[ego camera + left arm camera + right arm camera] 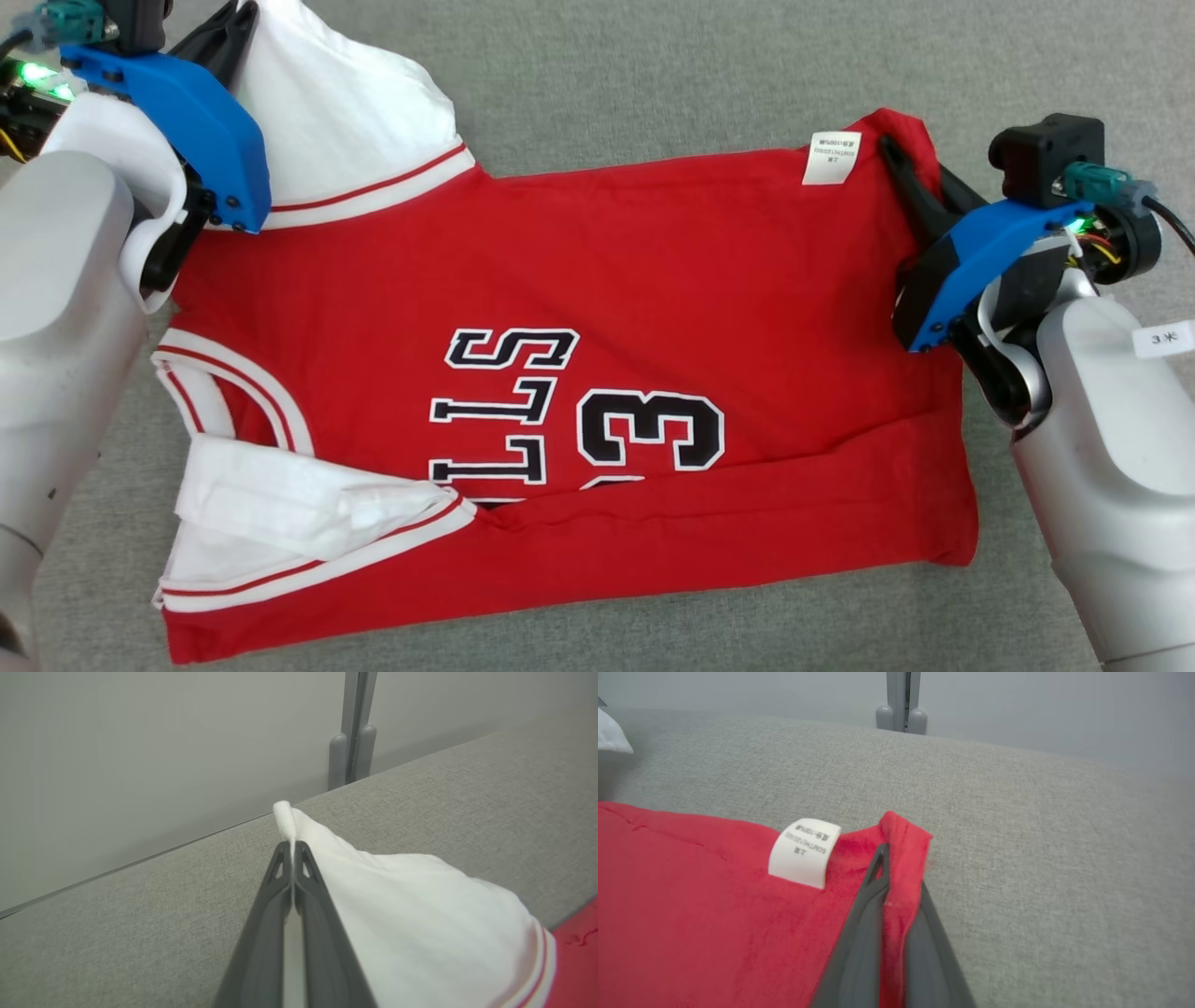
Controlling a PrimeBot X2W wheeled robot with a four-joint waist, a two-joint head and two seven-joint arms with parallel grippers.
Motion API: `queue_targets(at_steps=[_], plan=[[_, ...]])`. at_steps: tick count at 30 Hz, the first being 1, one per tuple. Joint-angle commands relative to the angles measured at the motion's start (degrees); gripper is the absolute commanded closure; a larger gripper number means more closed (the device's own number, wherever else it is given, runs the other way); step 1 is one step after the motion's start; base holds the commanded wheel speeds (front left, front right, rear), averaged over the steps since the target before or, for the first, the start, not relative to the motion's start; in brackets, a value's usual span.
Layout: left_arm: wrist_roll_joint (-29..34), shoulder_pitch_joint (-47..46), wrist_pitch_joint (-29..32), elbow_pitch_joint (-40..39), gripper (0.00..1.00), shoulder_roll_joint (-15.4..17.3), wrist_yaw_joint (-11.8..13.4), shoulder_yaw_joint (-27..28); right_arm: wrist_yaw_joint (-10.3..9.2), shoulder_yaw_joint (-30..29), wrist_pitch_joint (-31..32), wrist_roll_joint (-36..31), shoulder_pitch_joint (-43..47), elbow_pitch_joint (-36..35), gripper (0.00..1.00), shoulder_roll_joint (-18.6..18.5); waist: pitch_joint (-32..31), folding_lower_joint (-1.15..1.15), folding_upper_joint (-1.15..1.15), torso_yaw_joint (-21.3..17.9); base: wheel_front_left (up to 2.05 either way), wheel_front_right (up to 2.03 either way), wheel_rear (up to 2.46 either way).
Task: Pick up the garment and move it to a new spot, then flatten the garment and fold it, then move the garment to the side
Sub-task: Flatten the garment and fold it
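Note:
The garment [579, 280] is a red jersey with white sleeves and black lettering, spread on the grey surface with its near edge folded over. My left gripper [241, 17] at the far left is shut on the tip of the white sleeve [420, 919], and that pinched tip pokes out past the left gripper [292, 847]. My right gripper [892, 154] at the far right is shut on the red hem corner beside the white care label [831, 157]. In the right wrist view the red cloth [691, 905] wraps over one finger of the right gripper [896, 868], next to the label [804, 853].
The grey fabric surface [653, 75] reaches beyond the garment on all sides. Its back edge meets a pale wall with a grey upright post [351, 742], and the same post [901, 704] shows in the right wrist view. The other white sleeve [299, 504] lies crumpled at the near left.

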Motion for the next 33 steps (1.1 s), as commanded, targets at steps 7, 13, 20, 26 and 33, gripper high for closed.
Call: queue_targets(at_steps=[7, 13, 20, 26, 33], plan=[[-1.9, 4.3, -7.2, -2.5, 1.00, -0.2, 0.0, 1.2, 0.01, -1.9, -3.7, -0.5, 4.6, -0.3, 1.00, -0.9, -3.7, 0.00, 0.00, 1.8, 0.00, 0.00, 0.00], [-3.8, 10.6, -11.6, -8.3, 1.00, 1.5, 0.7, 2.4, 0.01, -3.4, -6.3, -0.9, 8.7, -0.8, 1.00, -1.5, -6.8, 0.00, 0.00, 3.8, 0.00, 0.00, 0.00], [-4.8, 21.1, -13.4, -20.8, 1.00, 4.8, 5.0, 2.5, 0.01, -4.6, -9.1, -1.5, 12.7, -0.6, 1.00, -2.0, -9.6, 0.00, 0.00, 5.7, 0.00, 0.00, 0.00], [-6.0, 29.6, -13.8, -31.2, 1.00, 7.9, 10.5, 2.9, 0.01, -5.8, -10.9, -1.7, 15.2, 0.0, 1.00, -2.4, -10.9, 0.00, 0.00, 6.9, 0.00, 0.00, 0.00], [-8.0, 37.6, -14.1, -38.5, 1.00, 9.9, 14.7, 2.9, 0.01, -6.8, -13.2, -1.3, 18.8, 0.5, 1.00, -1.7, -12.7, 0.00, 0.00, 7.6, 0.00, 0.00, 0.00]])
